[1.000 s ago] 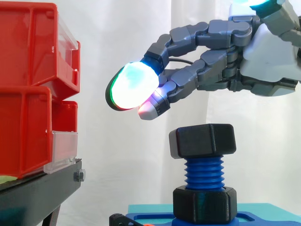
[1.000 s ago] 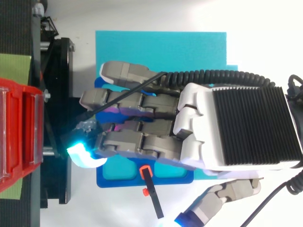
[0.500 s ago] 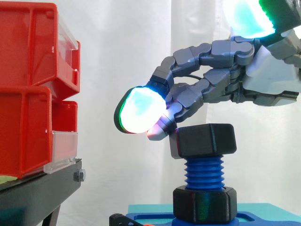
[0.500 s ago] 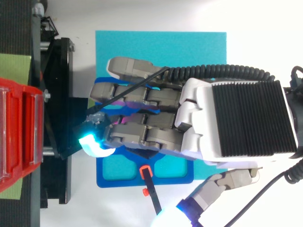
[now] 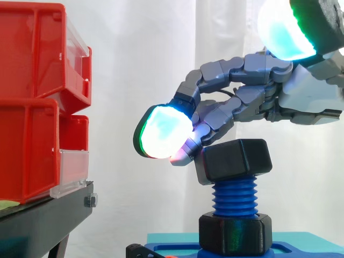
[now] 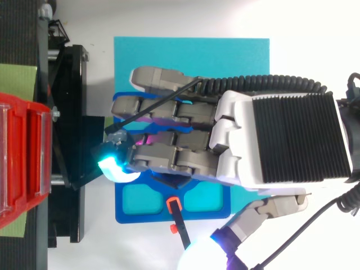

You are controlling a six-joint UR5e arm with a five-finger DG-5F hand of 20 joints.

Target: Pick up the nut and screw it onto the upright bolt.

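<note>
A black nut sits atop the upright blue threaded bolt, slightly tilted, with a second black nut at the bolt's foot. The bolt stands on a blue base over a teal mat. My hand reaches in from the right just above the top nut. Its bent fingers lie across the nut's top and left edge. One glowing fingertip hangs past the nut to the left. The thumb is raised high and apart from the nut. In the top view the hand covers the bolt.
Stacked red bins on a black stand are at the left, a short gap from the fingertips. A small black and orange clamp lies at the blue base's near edge. The white curtain hangs behind.
The hand has come down and shifted slightly right, so its fingers now rest on the top nut. The nut has tipped a little. The thumb has swung further into view.
</note>
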